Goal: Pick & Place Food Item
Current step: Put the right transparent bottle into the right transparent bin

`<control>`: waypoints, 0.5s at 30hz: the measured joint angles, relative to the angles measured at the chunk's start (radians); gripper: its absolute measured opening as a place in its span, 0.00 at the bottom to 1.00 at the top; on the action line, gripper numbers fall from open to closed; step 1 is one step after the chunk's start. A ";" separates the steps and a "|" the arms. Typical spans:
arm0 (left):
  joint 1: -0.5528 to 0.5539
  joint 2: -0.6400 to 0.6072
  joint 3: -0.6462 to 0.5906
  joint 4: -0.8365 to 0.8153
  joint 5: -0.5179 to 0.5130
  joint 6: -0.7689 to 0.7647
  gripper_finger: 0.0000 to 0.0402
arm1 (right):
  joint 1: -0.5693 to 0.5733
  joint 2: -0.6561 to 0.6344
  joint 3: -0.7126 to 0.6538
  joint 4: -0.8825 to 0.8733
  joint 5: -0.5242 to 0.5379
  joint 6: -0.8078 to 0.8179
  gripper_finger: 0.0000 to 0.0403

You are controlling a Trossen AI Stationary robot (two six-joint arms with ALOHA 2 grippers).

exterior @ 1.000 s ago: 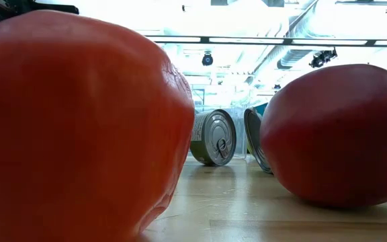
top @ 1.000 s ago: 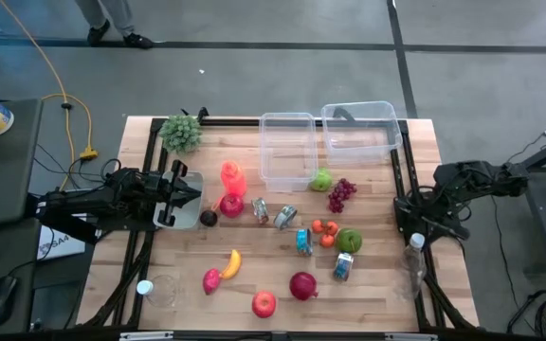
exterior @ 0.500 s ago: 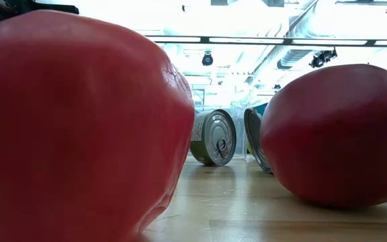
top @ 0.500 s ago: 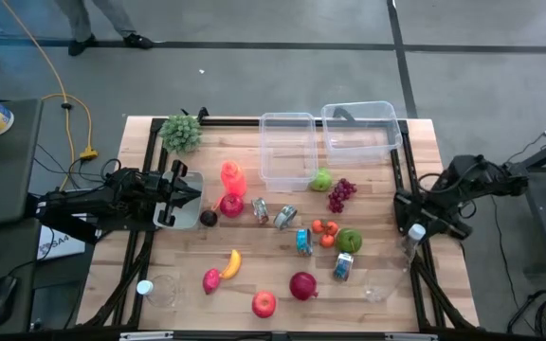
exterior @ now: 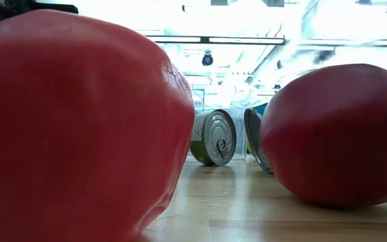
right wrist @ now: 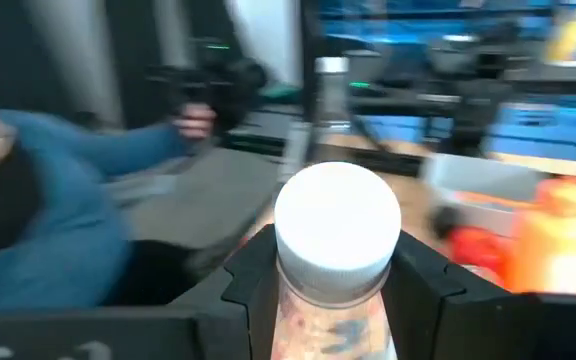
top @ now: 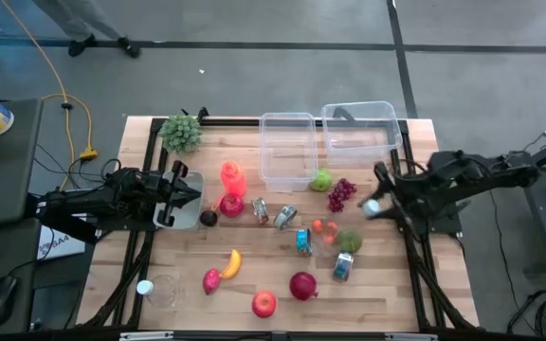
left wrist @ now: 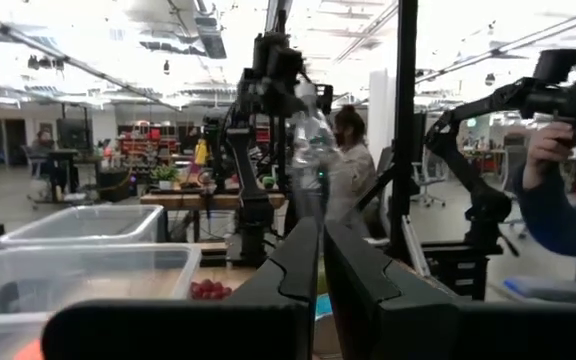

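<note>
You are carrying a clear bottle (right wrist: 335,262) clamped by its neck in the right end effector (top: 384,202) just beside the grapes (top: 341,193), so keep it level over the counter (top: 377,294), while beyond the grapes the left end effector (top: 180,193) waits, pinched shut.

— What has moved since the earlier pictures?
— Right gripper (top: 379,203), with the clear white-capped bottle (right wrist: 336,250) clamped in it: carried from the counter's (top: 387,303) right edge inward, over the grapes (top: 341,193) and green fruit.
— Anything else?
— A person at the room's far side stepped further left.
</note>
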 joint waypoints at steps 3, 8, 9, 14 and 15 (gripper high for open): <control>0.000 0.000 0.000 0.000 0.001 -0.045 0.03 | 0.000 0.111 0.096 -0.038 0.179 -0.006 0.30; 0.000 0.000 0.000 0.000 0.002 -0.077 0.03 | 0.000 0.280 0.291 -0.192 0.513 0.041 0.30; 0.000 0.000 0.000 0.000 0.002 -0.077 0.03 | 0.000 0.306 0.334 -0.216 0.570 0.051 0.30; 0.000 0.000 0.000 0.000 0.002 -0.079 0.03 | -0.001 0.386 0.512 -0.329 0.788 0.099 0.30; 0.000 0.000 0.000 0.000 0.002 -0.079 0.03 | -0.002 0.395 0.542 -0.346 0.807 0.108 0.30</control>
